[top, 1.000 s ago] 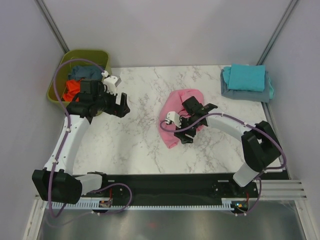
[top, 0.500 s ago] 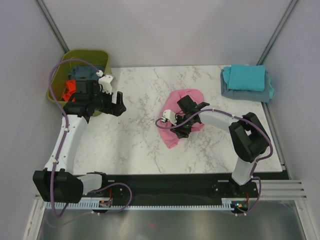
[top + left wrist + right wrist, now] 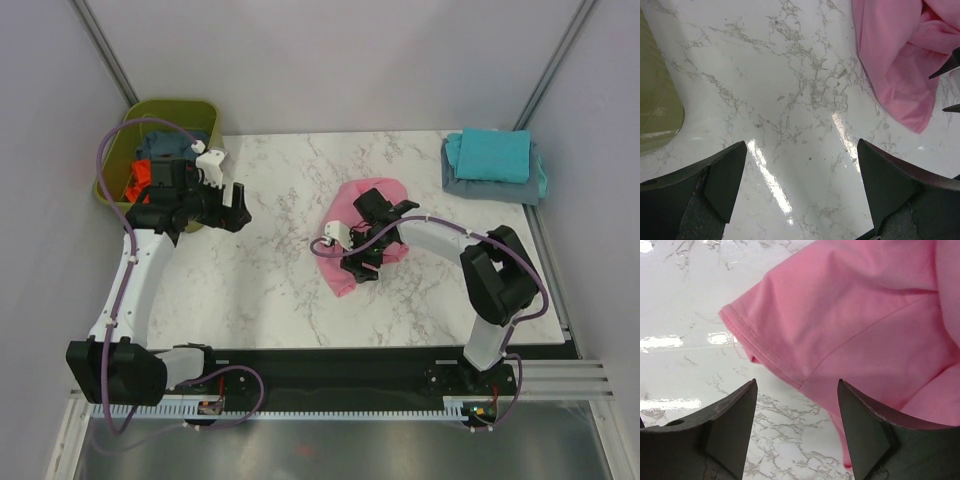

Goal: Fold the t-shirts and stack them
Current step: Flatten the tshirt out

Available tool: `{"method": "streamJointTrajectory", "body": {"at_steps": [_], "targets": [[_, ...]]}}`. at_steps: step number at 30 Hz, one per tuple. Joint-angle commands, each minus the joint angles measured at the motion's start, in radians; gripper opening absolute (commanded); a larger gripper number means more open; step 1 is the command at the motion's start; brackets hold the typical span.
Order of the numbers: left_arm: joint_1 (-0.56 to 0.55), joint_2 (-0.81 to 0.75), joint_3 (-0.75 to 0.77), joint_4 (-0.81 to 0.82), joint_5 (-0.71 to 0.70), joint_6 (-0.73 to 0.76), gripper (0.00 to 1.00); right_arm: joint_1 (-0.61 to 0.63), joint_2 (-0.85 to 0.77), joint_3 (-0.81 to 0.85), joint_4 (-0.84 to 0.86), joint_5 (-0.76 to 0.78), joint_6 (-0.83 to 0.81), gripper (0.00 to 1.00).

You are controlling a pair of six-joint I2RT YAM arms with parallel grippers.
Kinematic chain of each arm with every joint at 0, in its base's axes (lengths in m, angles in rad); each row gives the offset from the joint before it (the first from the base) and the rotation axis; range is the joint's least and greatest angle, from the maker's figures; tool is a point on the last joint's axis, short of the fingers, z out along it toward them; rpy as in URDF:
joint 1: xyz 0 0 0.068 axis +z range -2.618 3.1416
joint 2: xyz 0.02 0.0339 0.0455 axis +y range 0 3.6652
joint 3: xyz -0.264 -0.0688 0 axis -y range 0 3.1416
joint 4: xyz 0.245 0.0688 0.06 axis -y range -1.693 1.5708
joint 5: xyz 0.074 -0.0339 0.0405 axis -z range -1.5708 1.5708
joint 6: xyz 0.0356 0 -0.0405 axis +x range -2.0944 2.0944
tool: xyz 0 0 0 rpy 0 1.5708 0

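Observation:
A crumpled light pink t-shirt [image 3: 362, 212] lies in the middle of the marble table [image 3: 280, 270]. My right gripper [image 3: 360, 262] hovers low over its near-left edge, open, with nothing between the fingers. In the right wrist view a hemmed sleeve of the pink t-shirt [image 3: 855, 320] fills the upper right, and the right gripper [image 3: 797, 426] has its open fingers astride that hem. My left gripper [image 3: 238, 208] is open over bare table beside the tub. In the left wrist view the left gripper [image 3: 802, 185] is empty, with the pink t-shirt [image 3: 895, 65] at the upper right.
A folded turquoise t-shirt [image 3: 490, 155] rests on a folded slate blue one [image 3: 465, 186] at the back right corner. The olive-green tub [image 3: 172, 108] at the back left holds an orange t-shirt [image 3: 143, 180] and a dark blue one [image 3: 168, 147]. Grey walls enclose the table.
The right arm's elbow swung in and its gripper shifted a little left and nearer over the pink shirt's edge. The left gripper drew back slightly toward the tub.

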Motion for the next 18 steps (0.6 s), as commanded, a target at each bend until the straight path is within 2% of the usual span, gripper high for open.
{"method": "streamJointTrajectory", "body": {"at_steps": [1, 7, 10, 11, 13, 14, 15, 17, 18], "targets": [[0.012, -0.005, 0.013, 0.008, 0.006, 0.034, 0.99, 0.018, 0.031, 0.032, -0.070, -0.036, -0.057, 0.74], [0.028, -0.007, 0.018, 0.008, 0.006, 0.034, 0.99, 0.022, 0.107, 0.031, -0.014, 0.025, -0.043, 0.70], [0.032, -0.010, 0.015, 0.008, 0.006, 0.034, 0.99, 0.022, 0.111, 0.040, 0.002, 0.027, -0.037, 0.56], [0.032, -0.011, 0.013, 0.008, 0.006, 0.034, 0.99, 0.022, 0.108, 0.049, 0.000, 0.025, -0.032, 0.47], [0.032, -0.010, 0.007, 0.008, 0.006, 0.034, 0.99, 0.022, 0.088, 0.055, 0.000, 0.022, -0.024, 0.39], [0.034, -0.011, 0.004, 0.008, 0.006, 0.034, 0.99, 0.022, 0.078, 0.061, -0.003, 0.021, -0.023, 0.23], [0.034, -0.011, 0.001, 0.008, 0.006, 0.034, 0.99, 0.022, 0.052, 0.068, -0.003, 0.024, -0.021, 0.15], [0.034, -0.011, -0.008, 0.008, 0.006, 0.034, 0.99, 0.022, 0.024, 0.101, -0.012, 0.044, -0.026, 0.01], [0.034, -0.011, -0.011, 0.029, 0.040, 0.025, 0.99, 0.022, -0.003, 0.116, -0.020, 0.050, -0.041, 0.00]]}}
